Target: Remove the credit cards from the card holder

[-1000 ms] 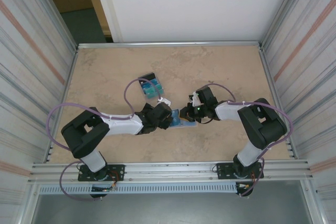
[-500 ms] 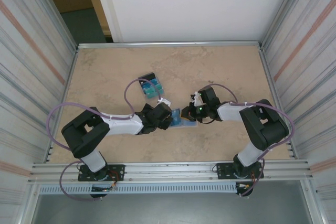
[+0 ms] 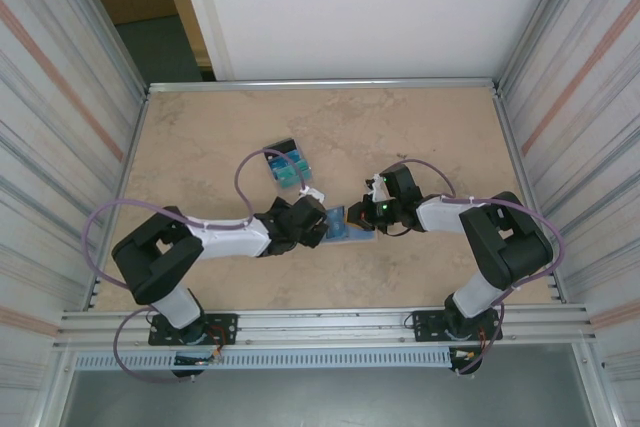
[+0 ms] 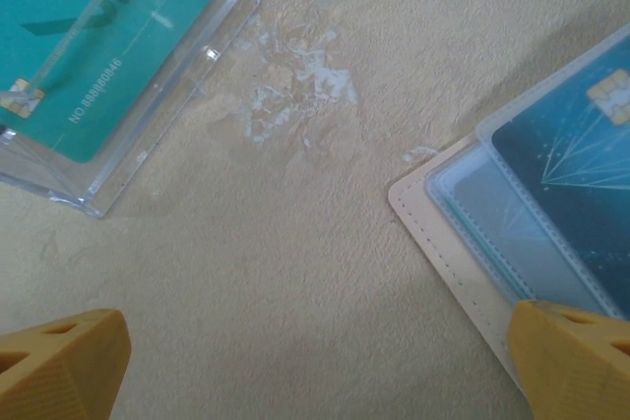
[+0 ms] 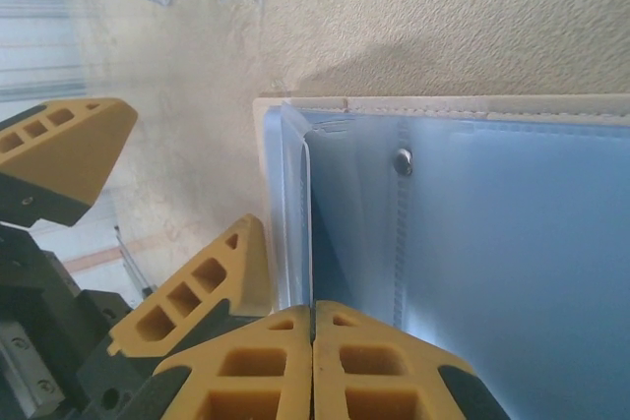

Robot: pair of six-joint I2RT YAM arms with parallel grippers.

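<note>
Right now my left tool (image 4: 315,371) is spread wide, low over the worktop (image 4: 295,272). One of its yellow fingers (image 4: 576,361) sits at the corner of the card holder (image 4: 445,215), and the other hangs over bare surface well apart from it. The holder lies open and flat, beige rim showing, with a dark blue card (image 4: 571,135) tucked into its clear sleeve, chip toward the outer end.

From my right wrist camera, the right tool (image 5: 313,327) has its fingers pressed together at the holder's pale blue inner face (image 5: 492,243). A thin pale edge runs from the sleeve straight down into the seam between them. I cannot tell whether that edge is actually pinched.

From above, the two tools meet mid-worktop (image 3: 420,137), the left tool (image 3: 318,225) on one side of the holder (image 3: 348,227) and the right tool (image 3: 358,215) on the other. A clear case (image 3: 285,169) sits farther back, near the left arm's cable. On the left wrist view it holds a teal card (image 4: 98,36) and stands apart from the holder.
</note>
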